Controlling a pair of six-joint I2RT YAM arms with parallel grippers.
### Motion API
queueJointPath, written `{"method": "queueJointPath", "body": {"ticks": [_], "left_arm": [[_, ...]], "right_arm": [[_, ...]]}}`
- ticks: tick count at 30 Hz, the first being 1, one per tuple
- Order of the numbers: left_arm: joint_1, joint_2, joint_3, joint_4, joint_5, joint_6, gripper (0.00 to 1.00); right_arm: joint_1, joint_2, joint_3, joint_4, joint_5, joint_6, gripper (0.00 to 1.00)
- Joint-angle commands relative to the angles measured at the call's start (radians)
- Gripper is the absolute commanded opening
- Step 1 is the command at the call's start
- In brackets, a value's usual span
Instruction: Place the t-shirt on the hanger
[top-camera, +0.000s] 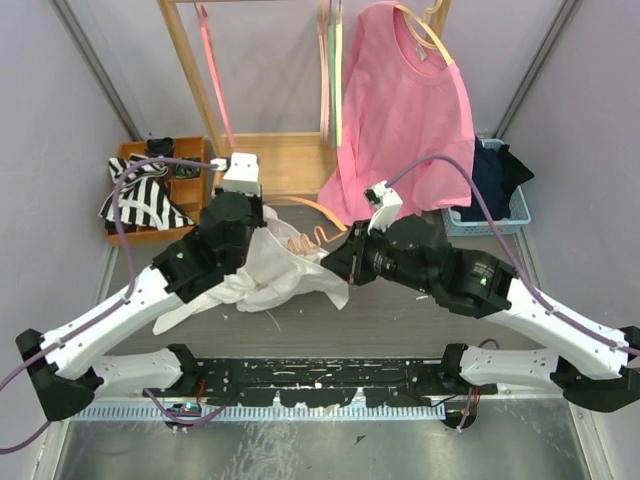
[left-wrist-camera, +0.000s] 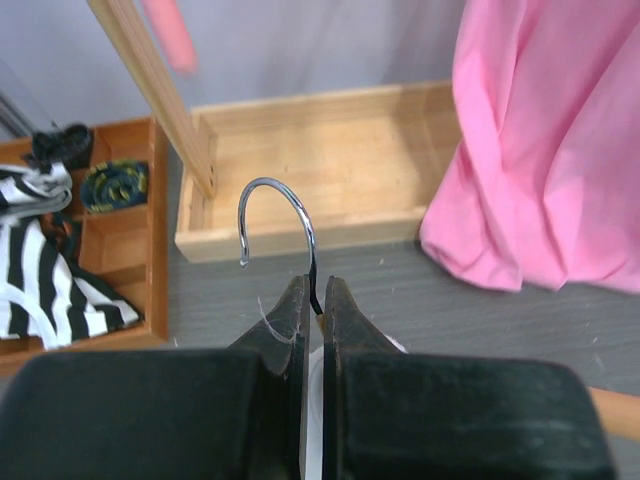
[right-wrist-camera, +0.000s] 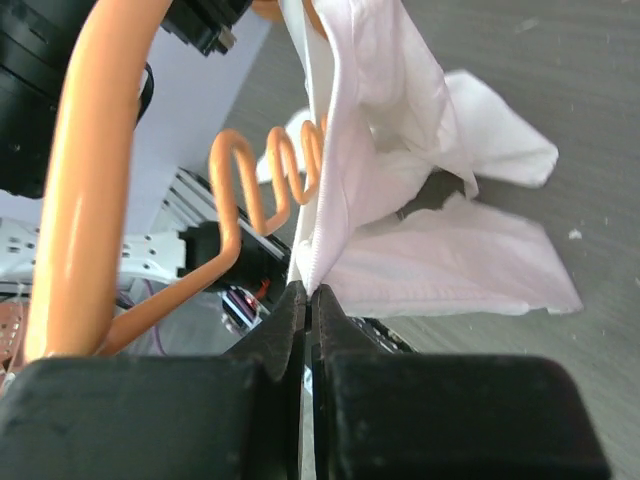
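At centre, left hand (left-wrist-camera: 312, 310) grips hanger (right-wrist-camera: 85, 190); right hand (right-wrist-camera: 308, 300), t-shirt (right-wrist-camera: 380, 130).

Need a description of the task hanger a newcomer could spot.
In front of the wooden rack is the white t-shirt, bunched mid-table. The orange hanger sticks out of it, silver hook pinched in the left gripper. Unlike the other hangers, it is off the rack.
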Motion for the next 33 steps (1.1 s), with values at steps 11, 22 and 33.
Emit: {"method": "queueJointPath", "body": {"ticks": [11,22,33], "left_arm": [[0.007,-0.066,0.310,-0.132,-0.023,0.270,0.00],[0.007,-0.051,0.286,0.028,-0.080,0.433,0.00],[0.008,-0.062,0.262,0.117,-0.051,0.497,0.00]], "right_arm": [[-0.008,0.167,0.477,-0.078,0.079,-0.157,0.01],[-0.009,0.180,0.329,0.020,-0.077,-0.076,0.01],[-0.009,0.175,0.238,0.083,-0.145,-0.027,0.01]]}}
